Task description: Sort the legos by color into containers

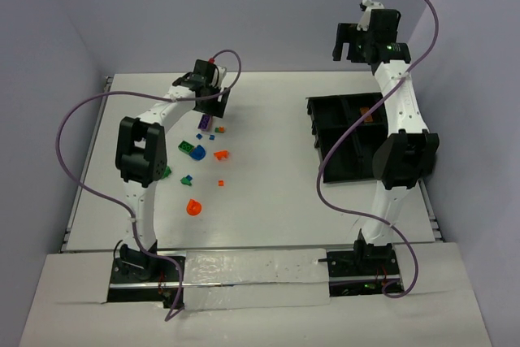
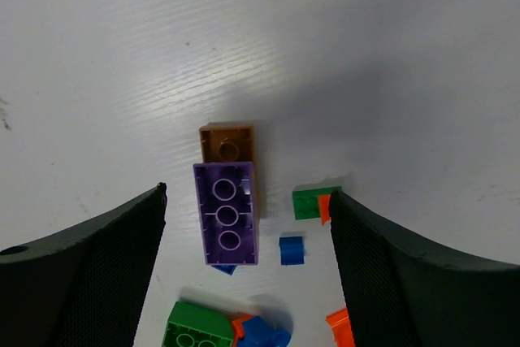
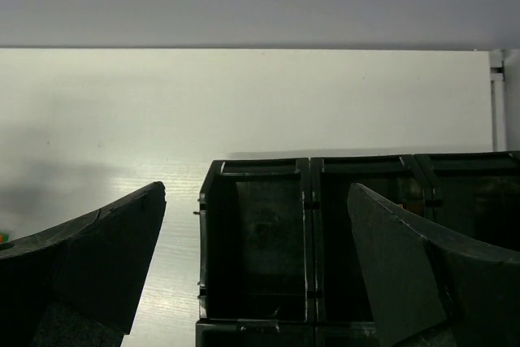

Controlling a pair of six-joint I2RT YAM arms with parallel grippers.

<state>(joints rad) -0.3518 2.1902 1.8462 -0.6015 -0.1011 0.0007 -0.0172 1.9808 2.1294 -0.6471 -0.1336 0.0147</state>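
Purple brick (image 2: 227, 214) of glossy plastic, rectangular, with three hollow round tubes showing, lies at the centre of my left wrist view. It overlaps a brown brick (image 2: 227, 142) with one stud showing, just above it. My left gripper (image 2: 248, 193) stands wide, its black mesh-textured fingers (image 2: 97, 266) on either side of the purple brick and not touching it. Small green, blue and orange legos (image 2: 292, 250) scatter along the lower edge on the white, faintly grained table (image 2: 122, 54). My right gripper (image 3: 257, 188) stands wide with nothing between its fingers, above the black tray (image 3: 256, 165). The tray's thin-walled rectangular compartments fill the lower right of that view.
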